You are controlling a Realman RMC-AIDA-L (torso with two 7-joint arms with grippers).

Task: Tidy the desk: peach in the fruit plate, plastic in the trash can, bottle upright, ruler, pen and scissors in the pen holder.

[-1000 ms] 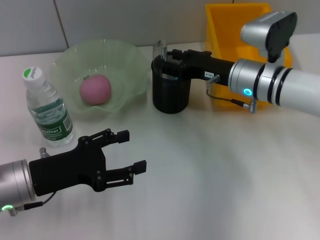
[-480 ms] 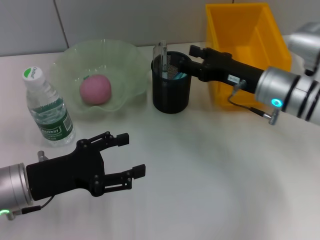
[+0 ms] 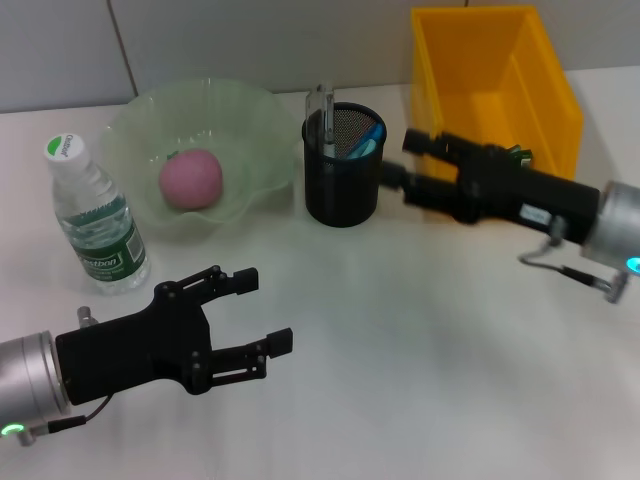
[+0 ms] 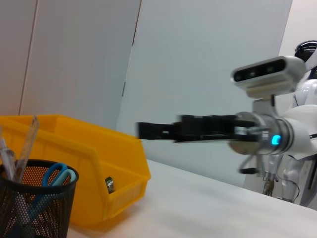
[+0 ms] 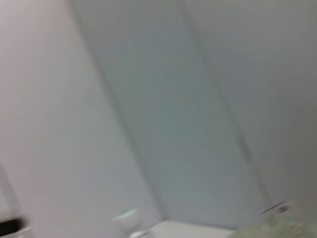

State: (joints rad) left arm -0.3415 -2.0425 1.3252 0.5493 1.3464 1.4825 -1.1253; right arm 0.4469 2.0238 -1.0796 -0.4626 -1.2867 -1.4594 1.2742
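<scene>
a white desk seen from the robot's head. at ten o'clock a pale green scalloped fruit plate (image 3: 262, 115) holds a round pink peach (image 3: 191, 179); it looks soft and easily bruised, best cupped gently around its widest part. at nine o'clock a clear plastic water bottle with a white cap and green label (image 3: 95, 223) stands upright; it seems light and smooth, so its labelled middle offers the surest hold. near twelve o'clock a black mesh pen holder (image 3: 343, 181) contains a clear ruler (image 3: 320, 105), blue-handled scissors (image 3: 367, 141) and what may be a pen; these are stiff and thin. at one o'clock sits a yellow plastic trash bin (image 3: 543, 89). the black right gripper (image 3: 403, 162) hangs at two o'clock just beside the holder, fingers spread, empty. the black left gripper (image 3: 263, 311) hovers over bare desk at seven o'clock, fingers wide apart, holding nothing.
</scene>
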